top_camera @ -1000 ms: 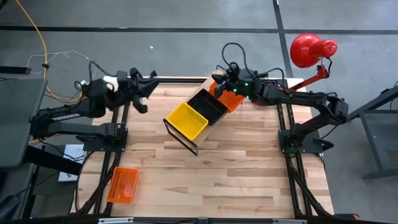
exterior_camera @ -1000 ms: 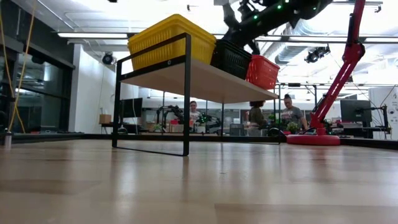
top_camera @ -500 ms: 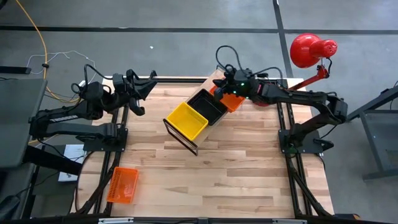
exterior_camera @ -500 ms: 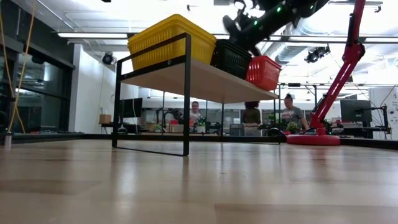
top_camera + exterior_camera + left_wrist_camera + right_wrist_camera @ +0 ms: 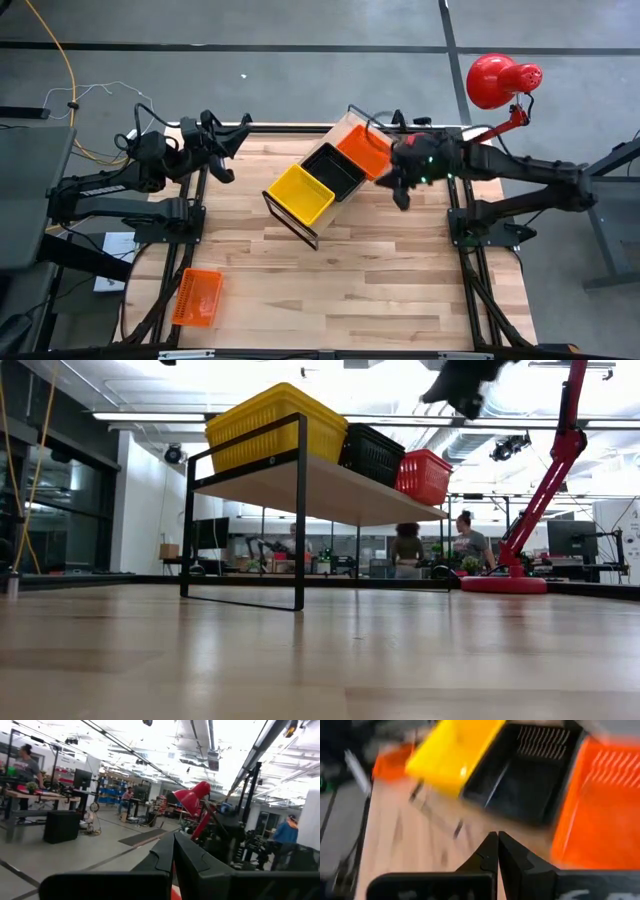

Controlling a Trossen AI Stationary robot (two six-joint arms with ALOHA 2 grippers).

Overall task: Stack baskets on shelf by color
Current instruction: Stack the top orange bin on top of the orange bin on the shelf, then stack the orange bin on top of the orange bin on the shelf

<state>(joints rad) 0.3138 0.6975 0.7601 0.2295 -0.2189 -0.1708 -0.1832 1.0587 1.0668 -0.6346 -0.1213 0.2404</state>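
The shelf stands slantwise mid-table and carries three baskets in a row: yellow, black and orange. Another orange basket lies on the table near its near left corner. My right gripper hovers shut with nothing between its fingers, just right of the shelf's orange end and above table level; it also shows in the low view as my right gripper. Its wrist view looks down on the three baskets. My left gripper is shut and raised at the far left edge.
A red lamp rises at the far right corner, its round base on the table. Bare tabletop lies near and right of the shelf. People stand in the room beyond the table.
My right gripper has drawn back from over the orange basket on the shelf, going toward the table's right and near edges and tipping its fingers downward; it stays shut. The three baskets keep their places on the shelf.
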